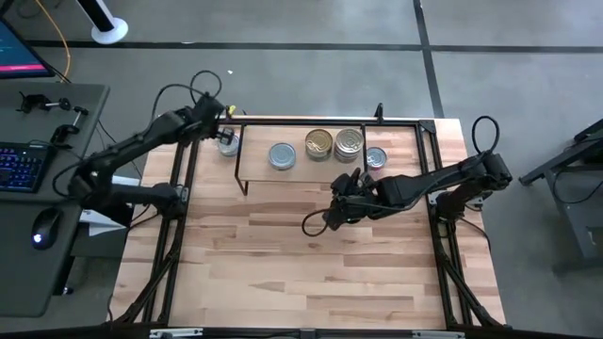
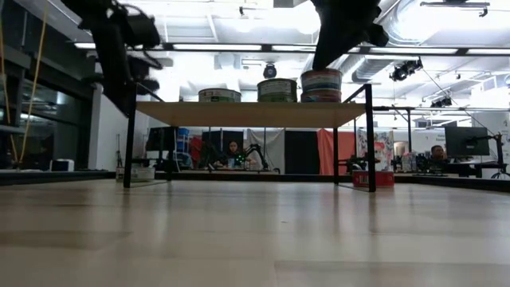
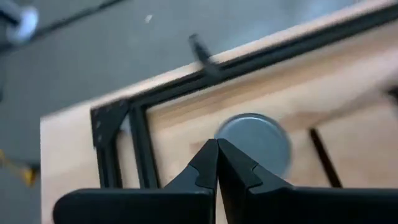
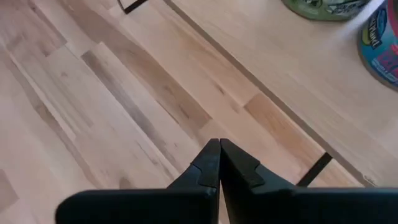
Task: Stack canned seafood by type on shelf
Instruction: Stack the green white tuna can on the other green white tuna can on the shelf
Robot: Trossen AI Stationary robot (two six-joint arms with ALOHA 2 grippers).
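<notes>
The shelf (image 1: pixel 301 169) stands at the table's far side on thin black legs. On its top are a silver-topped tin (image 1: pixel 282 155), a gold-topped tin (image 1: pixel 318 144) and a stack of two tins (image 2: pixel 321 84). One silver-topped tin (image 1: pixel 228 143) rests on the table left of the shelf, and another tin (image 1: pixel 375 157) rests on the table at its right end. My left gripper (image 3: pixel 217 143) is shut and hangs above the left tin (image 3: pixel 255 140), apart from it. My right gripper (image 4: pixel 219 144) is shut over bare table just near of the shelf's front edge (image 4: pixel 261 93).
A black metal frame (image 1: pixel 330 122) runs along the table's far edge and down both sides. A cable loop (image 1: pixel 311 224) hangs from the right arm. The table's near half (image 1: pixel 301 273) is bare wood. People sit in the room beyond.
</notes>
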